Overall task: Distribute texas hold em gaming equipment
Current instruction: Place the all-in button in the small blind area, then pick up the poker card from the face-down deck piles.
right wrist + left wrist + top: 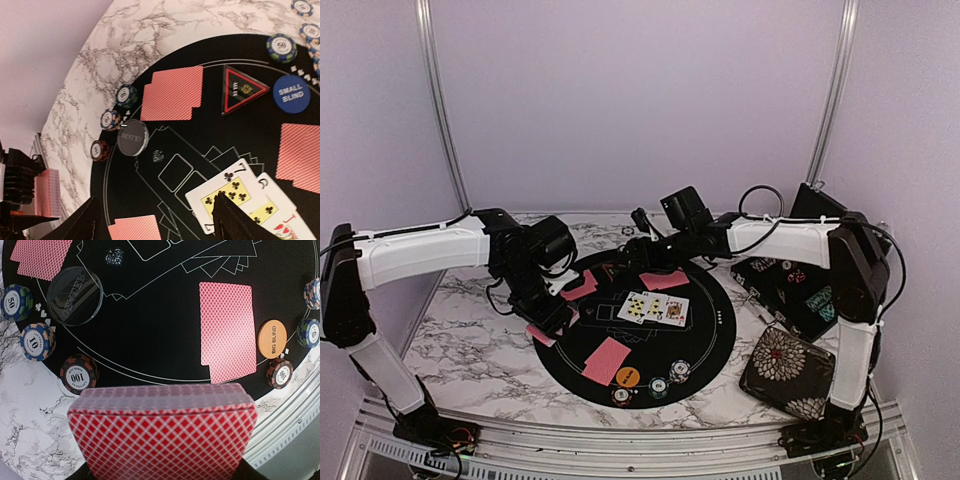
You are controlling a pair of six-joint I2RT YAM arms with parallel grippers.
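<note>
Quick status from my end. The left claw is clamped on the deck of red-backed cards. The deck fills the bottom of my left wrist feed, and the fingers only peek out at its two lower corners.

Out ahead of that claw on the black round mat there's a face-down pair. The orange BIG BLIND disc sits just beside its right edge. Three chip stacks curve along the mat's rim past the disc. Ahead and to the left of the claw is the clear DEALER disc, and the 50, 10 and 100 chips line the rim near it.

The right claw hangs over the mat with its fingers spread wide and nothing between them. The face-up cards lie right by its right finger. I can read a 7 of clubs, but the next ones are partly cut off. Further ahead of the claw is the red-edged black triangle, and the blue SMALL BLIND disc is just to its right. More face-down cards lie to the triangle's left.

On the overhead feed, the floral pouch is well off to the right of both claws, near the right arm's base. The black case is just behind it.
</note>
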